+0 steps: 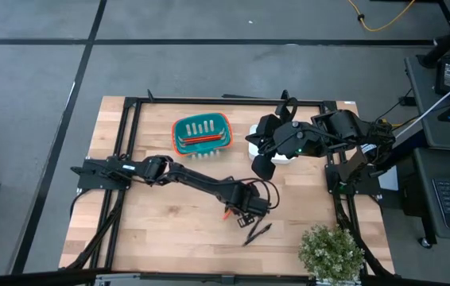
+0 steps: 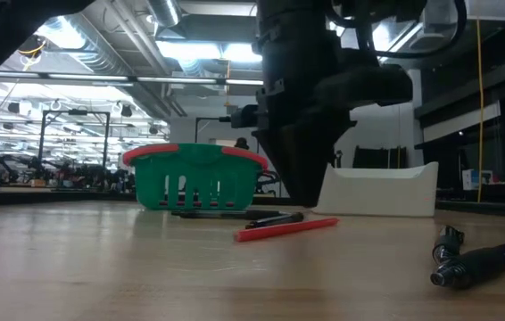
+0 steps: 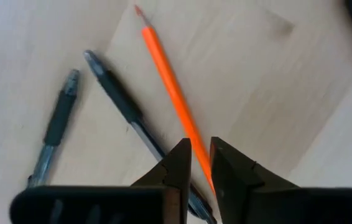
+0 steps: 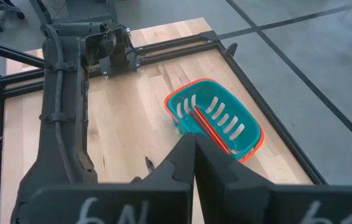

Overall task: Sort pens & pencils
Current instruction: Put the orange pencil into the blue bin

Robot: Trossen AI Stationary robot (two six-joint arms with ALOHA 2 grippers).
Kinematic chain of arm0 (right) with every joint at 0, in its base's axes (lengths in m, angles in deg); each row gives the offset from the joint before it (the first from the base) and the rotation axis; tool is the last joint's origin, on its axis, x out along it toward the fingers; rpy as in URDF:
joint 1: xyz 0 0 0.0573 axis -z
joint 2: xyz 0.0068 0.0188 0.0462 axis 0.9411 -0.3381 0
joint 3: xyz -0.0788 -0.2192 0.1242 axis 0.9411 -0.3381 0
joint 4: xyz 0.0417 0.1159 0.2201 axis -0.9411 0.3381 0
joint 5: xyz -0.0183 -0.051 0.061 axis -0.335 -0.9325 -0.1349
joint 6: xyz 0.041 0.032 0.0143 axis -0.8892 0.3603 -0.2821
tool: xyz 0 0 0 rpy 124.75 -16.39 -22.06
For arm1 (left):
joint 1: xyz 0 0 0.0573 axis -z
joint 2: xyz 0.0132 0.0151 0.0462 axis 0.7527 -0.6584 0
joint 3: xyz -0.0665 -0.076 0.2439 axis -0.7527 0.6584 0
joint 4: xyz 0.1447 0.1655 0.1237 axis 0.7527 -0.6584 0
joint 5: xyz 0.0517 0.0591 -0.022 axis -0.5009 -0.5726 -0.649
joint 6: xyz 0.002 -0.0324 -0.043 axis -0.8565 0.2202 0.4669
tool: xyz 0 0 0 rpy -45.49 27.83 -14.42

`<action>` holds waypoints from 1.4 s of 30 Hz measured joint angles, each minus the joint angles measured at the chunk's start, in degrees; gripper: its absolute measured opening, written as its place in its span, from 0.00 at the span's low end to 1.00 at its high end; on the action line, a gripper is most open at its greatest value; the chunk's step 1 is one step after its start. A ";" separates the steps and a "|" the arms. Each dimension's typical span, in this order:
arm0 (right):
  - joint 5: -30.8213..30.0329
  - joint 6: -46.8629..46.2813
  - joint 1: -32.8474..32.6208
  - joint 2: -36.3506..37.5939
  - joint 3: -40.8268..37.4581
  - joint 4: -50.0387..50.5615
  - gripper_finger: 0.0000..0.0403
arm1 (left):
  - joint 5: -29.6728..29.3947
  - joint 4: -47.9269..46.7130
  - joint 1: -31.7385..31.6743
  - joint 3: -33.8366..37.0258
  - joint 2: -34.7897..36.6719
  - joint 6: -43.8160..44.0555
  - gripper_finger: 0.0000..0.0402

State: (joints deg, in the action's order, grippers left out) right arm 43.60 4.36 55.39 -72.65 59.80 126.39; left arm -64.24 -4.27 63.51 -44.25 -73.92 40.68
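Note:
An orange pencil [image 3: 166, 81] lies flat on the wooden table, with two black pens [image 3: 119, 99] [image 3: 55, 124] beside it. My left gripper [image 3: 201, 146] points down over the pencil's rear part. It is open by a narrow gap, one fingertip on each side of the pencil. In the high view it stands near the table's middle [image 1: 245, 208], above the pencil [image 1: 226, 213]. My right gripper [image 4: 193, 140] is shut on nothing and hangs high over the white bin [image 2: 377, 189]. The teal basket [image 1: 201, 133] holds more pencils [image 1: 199, 140].
More black pens [image 1: 257, 233] lie nearer the table's front edge. A potted plant [image 1: 330, 253] stands at the near right corner. A black metal frame [image 1: 129, 111] runs along the table's edges. Bare wood lies to the near left.

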 joint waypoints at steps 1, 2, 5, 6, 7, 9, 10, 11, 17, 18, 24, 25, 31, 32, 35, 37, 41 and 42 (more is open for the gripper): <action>0.01 0.01 0.00 0.00 0.00 0.01 0.02 | -0.28 0.05 -0.05 0.00 0.01 0.65 0.14; 0.02 0.02 0.00 0.00 0.00 0.02 0.02 | -0.33 0.15 -0.05 0.00 0.04 1.06 0.14; 0.05 0.02 0.00 0.00 0.00 0.04 0.02 | -0.08 0.86 -0.05 0.00 0.06 1.28 0.14; 0.07 0.02 0.00 0.00 0.00 0.04 0.02 | 0.08 1.05 -0.07 0.00 0.06 1.28 0.14; 0.08 0.02 0.00 0.00 0.00 0.06 0.02 | 0.18 1.09 -0.20 0.00 0.06 1.47 0.14; 0.09 0.02 0.00 0.00 0.00 0.07 0.02 | 0.63 1.07 -0.38 0.00 0.06 1.92 0.14; 0.10 0.02 0.00 0.00 0.00 0.07 0.02 | 0.80 1.07 -0.56 0.00 0.06 2.50 0.14; 0.10 0.04 0.00 0.00 0.00 0.07 0.02 | 0.83 1.07 -0.81 0.00 0.06 2.88 0.14; 0.10 0.06 0.00 0.00 0.00 0.09 0.02 | 1.40 1.72 -1.84 0.98 0.17 3.79 0.14; 0.10 0.08 0.00 0.00 0.00 0.09 0.02 | 1.85 1.57 -1.97 1.49 0.17 4.25 0.14; 0.09 0.31 0.00 0.00 0.00 0.09 0.02 | 3.39 3.14 -2.08 3.35 0.16 4.56 0.14; 0.09 0.31 0.00 0.00 0.00 0.10 0.02 | 3.47 3.16 -2.08 3.48 0.12 4.57 0.14; 0.10 0.31 0.00 0.00 0.00 0.09 0.02 | 3.47 3.32 -2.19 3.45 0.12 4.56 0.14; 0.10 0.31 0.00 0.00 0.00 0.10 0.02 | 3.47 3.32 -2.19 3.45 0.12 4.56 0.14; 0.09 0.31 0.00 0.00 0.00 0.09 0.02 | 3.47 3.32 -2.19 3.45 0.12 4.54 0.14; 0.09 0.31 0.00 0.00 0.00 0.09 0.02 | 3.49 3.39 -2.19 3.45 0.12 4.56 0.14; 0.08 0.31 0.00 0.00 0.00 0.09 0.02 | 3.64 3.45 -2.19 3.45 0.12 4.54 0.14; 0.09 0.31 0.00 0.00 0.00 0.09 0.02 | 3.65 3.46 -2.19 3.45 0.12 4.54 0.14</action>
State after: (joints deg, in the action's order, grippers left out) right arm 43.69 4.66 55.39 -72.65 59.80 126.48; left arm -60.59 -0.81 61.31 -40.80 -73.80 45.22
